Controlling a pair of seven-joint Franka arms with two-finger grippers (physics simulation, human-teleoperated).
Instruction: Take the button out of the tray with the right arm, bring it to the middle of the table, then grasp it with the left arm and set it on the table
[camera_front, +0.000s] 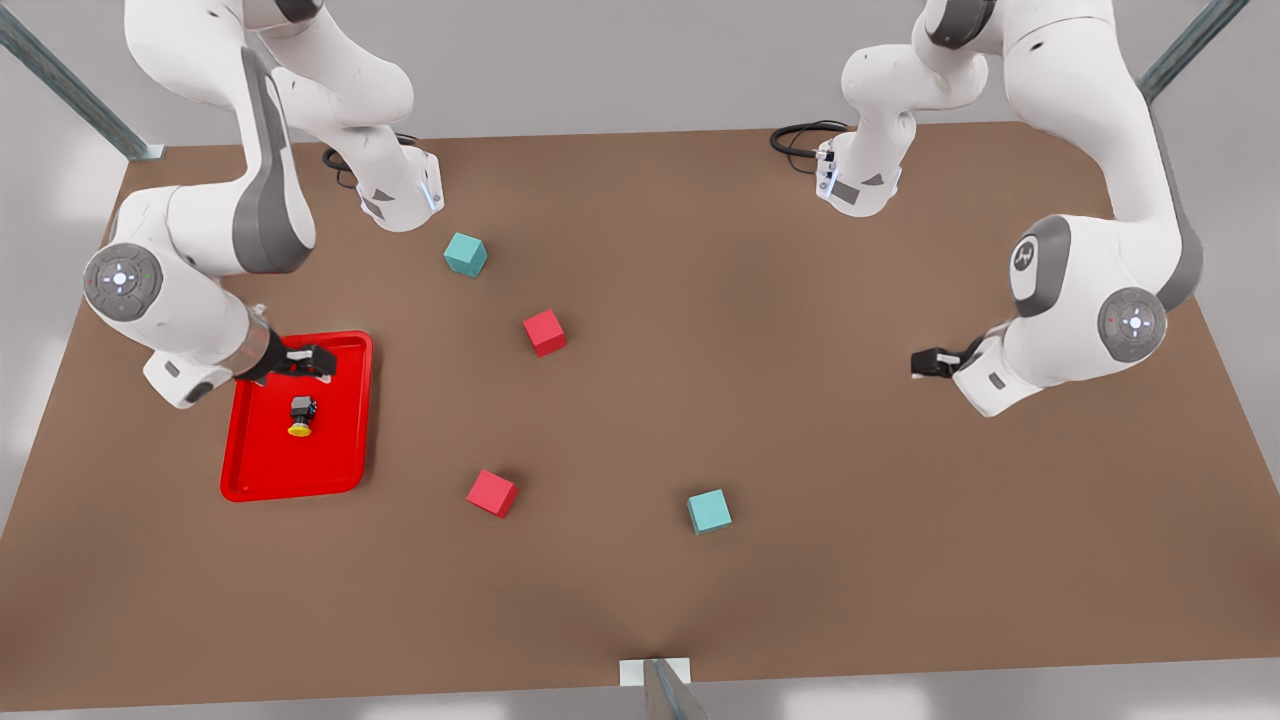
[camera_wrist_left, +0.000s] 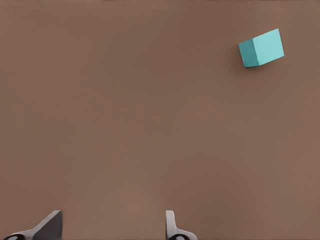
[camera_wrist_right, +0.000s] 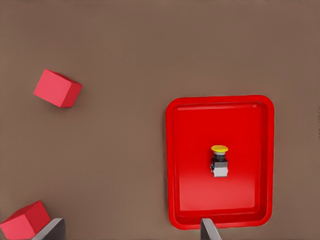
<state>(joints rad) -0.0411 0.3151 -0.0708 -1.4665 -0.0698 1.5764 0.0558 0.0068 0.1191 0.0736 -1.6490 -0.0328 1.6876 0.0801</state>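
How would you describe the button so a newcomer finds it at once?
Look for the red tray on the brown table, at the front view's left, beneath the right gripper. The button lies near the tray's middle: a tiny black body with a yellow cap, far smaller than the red and teal cubes scattered outside the tray.

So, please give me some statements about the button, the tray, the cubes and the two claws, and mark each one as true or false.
1. The button lies inside the tray. True.
2. The right claw is shut on the button. False: it is open above the tray, apart from the button.
3. Four cubes lie on the table. True: two red, two teal.
4. The left claw hangs over the tray. False: it waits open over bare table at the front view's right.
5. The button's cap is yellow. True.
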